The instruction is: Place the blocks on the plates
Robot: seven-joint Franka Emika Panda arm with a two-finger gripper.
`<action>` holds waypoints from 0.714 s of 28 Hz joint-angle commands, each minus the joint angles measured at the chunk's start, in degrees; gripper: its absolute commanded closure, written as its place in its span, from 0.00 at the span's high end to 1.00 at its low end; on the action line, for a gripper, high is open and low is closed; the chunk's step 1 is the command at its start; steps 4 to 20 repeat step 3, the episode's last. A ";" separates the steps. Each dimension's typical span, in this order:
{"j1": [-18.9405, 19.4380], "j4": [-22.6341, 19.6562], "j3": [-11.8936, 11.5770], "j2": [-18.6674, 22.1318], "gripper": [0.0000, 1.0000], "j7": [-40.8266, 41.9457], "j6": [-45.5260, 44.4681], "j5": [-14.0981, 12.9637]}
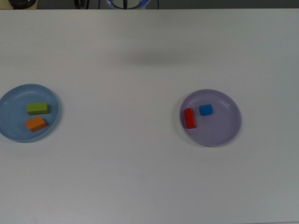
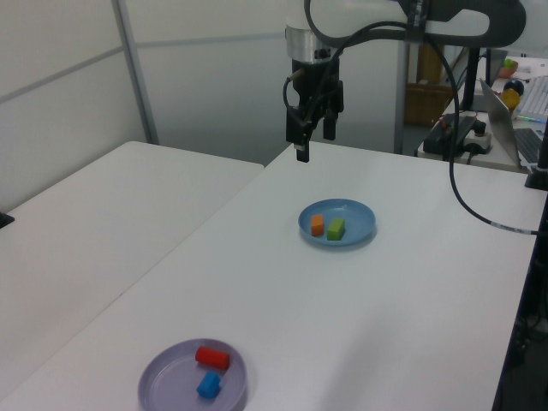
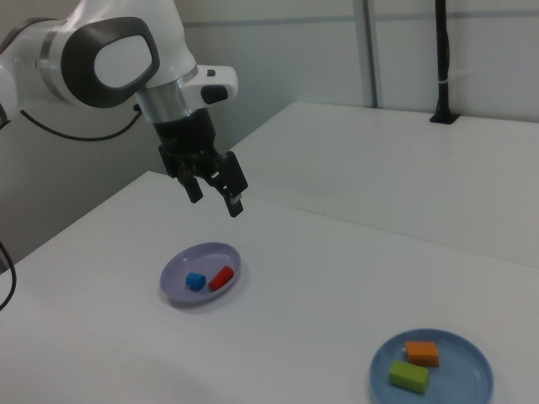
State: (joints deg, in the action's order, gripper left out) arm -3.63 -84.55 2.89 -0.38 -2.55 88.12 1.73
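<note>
Top view, left to right: light blue plate [image 1: 9,128] at the top view's left edge of the white table [image 1: 140,177], holding the green block [image 1: 37,108] and, just below it in frame, the orange block [image 1: 35,123]; the two sit close, whether touching I cannot tell. Well apart, toward the top view's right, the lilac plate [image 1: 224,133] holds the red block [image 1: 189,118] on its left side and the blue cube [image 1: 206,109] just right of it, slightly apart. The gripper does not show in the top view. Left view, left to right: lilac plate [image 2: 163,381] at the bottom with red block [image 2: 211,356] and blue cube [image 2: 207,384] in it; the gripper [image 2: 312,135] hangs high in the air over the table, fingers pointing down, spread apart, nothing between them; light blue plate [image 2: 360,224] lies below and to the left view's right of it, orange block [image 2: 317,225] and green block [image 2: 336,229] side by side inside. Right view, left to right: gripper [image 3: 215,199] raised above the table, jaws open and empty, higher and nearer the camera than the lilac plate [image 3: 175,290] with blue cube [image 3: 195,281] and red block [image 3: 221,278]; light blue plate [image 3: 472,387] at the right view's bottom right, well apart from the gripper, with green block [image 3: 408,376] and orange block [image 3: 422,353]. All four blocks rest on plates; none touches the gripper.
</note>
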 commanded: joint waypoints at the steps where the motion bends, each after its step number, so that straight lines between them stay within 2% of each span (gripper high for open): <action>1: 0.02 0.79 -0.61 -0.06 1.00 0.44 -1.90 -0.76; 20: -0.07 0.79 -0.70 -0.06 1.00 -0.08 -1.81 -1.28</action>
